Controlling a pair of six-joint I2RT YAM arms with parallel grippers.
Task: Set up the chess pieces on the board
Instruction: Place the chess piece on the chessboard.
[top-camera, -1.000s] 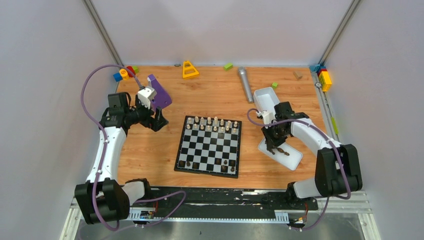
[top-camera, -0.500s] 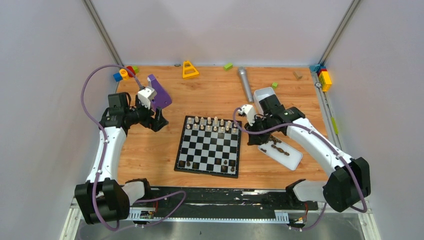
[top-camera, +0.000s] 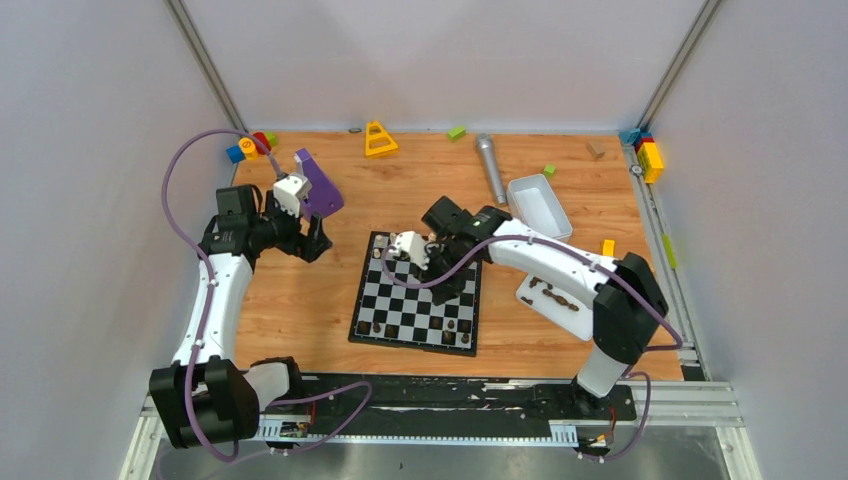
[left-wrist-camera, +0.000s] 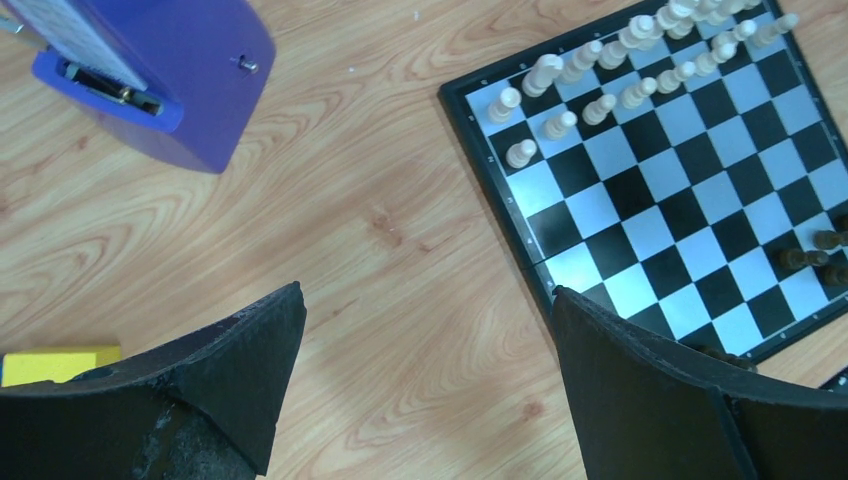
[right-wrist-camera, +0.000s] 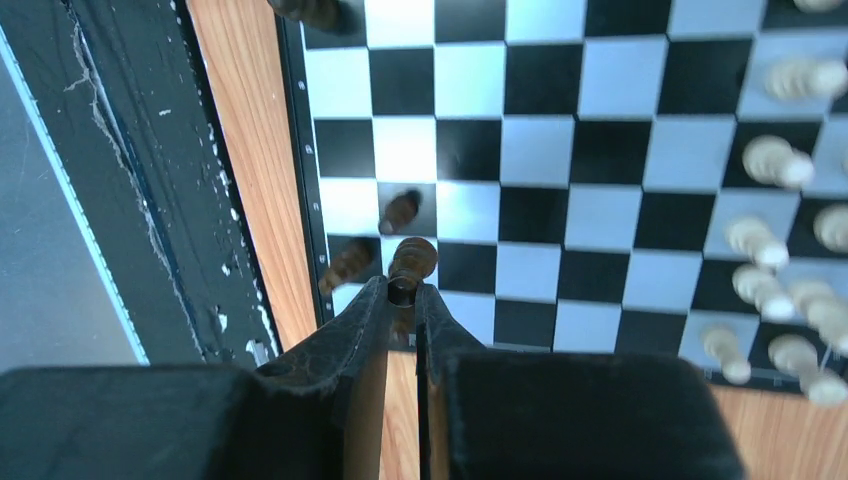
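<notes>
The board (top-camera: 405, 300) lies mid-table. Cream chess pieces (top-camera: 432, 243) fill its two far rows, partly hidden by my right arm. A few dark pieces (top-camera: 455, 327) stand on the near rows. My right gripper (top-camera: 457, 290) hangs over the board's right side, shut on a dark brown piece (right-wrist-camera: 410, 262). Below that piece the right wrist view shows the checkered squares (right-wrist-camera: 560, 150) and two standing dark pieces (right-wrist-camera: 400, 210). My left gripper (top-camera: 318, 245) hovers over bare wood left of the board. Its jaws (left-wrist-camera: 425, 295) are open and empty, with the cream rows (left-wrist-camera: 640, 50) beyond.
A white tray (top-camera: 590, 322) right of the board holds more dark pieces. An empty white tray (top-camera: 538, 200) sits behind it. A grey cylinder (top-camera: 490, 168), a yellow cone (top-camera: 379, 139), a purple object (top-camera: 320, 185) and coloured blocks (top-camera: 250, 147) lie around the back.
My right arm has swung left from the tray of dark pieces to above the board, carrying a dark piece. The left arm has not moved.
</notes>
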